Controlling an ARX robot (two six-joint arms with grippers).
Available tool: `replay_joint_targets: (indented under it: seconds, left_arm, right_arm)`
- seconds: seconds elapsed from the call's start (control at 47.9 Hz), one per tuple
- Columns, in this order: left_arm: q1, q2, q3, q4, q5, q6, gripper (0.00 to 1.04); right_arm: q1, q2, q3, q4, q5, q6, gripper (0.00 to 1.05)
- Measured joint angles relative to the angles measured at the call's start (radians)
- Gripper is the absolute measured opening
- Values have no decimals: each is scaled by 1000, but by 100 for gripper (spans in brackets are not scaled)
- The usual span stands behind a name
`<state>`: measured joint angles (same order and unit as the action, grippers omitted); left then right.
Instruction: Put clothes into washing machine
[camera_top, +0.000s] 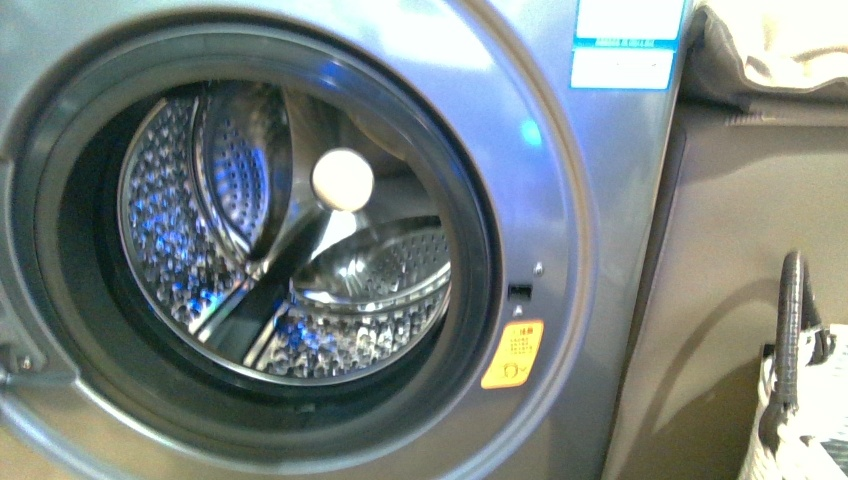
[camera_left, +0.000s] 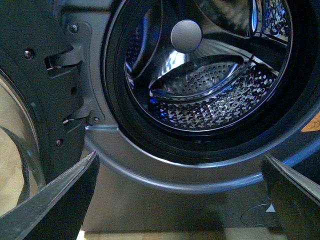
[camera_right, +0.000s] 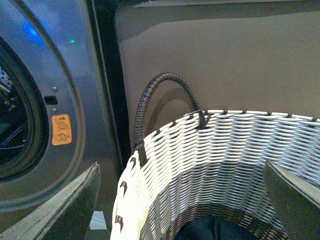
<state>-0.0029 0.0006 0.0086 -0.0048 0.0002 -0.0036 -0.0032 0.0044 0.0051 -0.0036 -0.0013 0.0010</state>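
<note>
The silver-grey washing machine (camera_top: 560, 250) fills the front view with its door open; the steel drum (camera_top: 290, 240) looks empty. A yellow sticker (camera_top: 513, 354) sits by the porthole. The machine also shows in the left wrist view (camera_left: 150, 170) and the right wrist view (camera_right: 75, 90). My left gripper (camera_left: 180, 200) is open and empty, facing the machine's front below the porthole. My right gripper (camera_right: 182, 205) is open over the white woven basket (camera_right: 165, 165). The dark navy clothes (camera_right: 215, 230) lie at the basket's bottom, only a small part showing.
The open door (camera_left: 30, 100) hangs beside the porthole in the left wrist view. A grey-brown panel (camera_top: 720, 300) stands right of the machine, behind the basket (camera_top: 810, 400) with its dark handle (camera_top: 790, 320). Pale cloth (camera_top: 770, 45) lies on top of the panel.
</note>
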Motion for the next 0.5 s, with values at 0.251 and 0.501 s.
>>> replay_joint_targets:
  seconds: [0.251, 0.501]
  left_arm:
    - [0, 0, 0, 0, -1, 0, 98]
    - [0, 0, 0, 0, 0, 0, 98]
  right_arm:
    - [-229, 204, -2, 451, -474, 174, 97]
    - [-475, 684, 148, 897, -662, 296, 97]
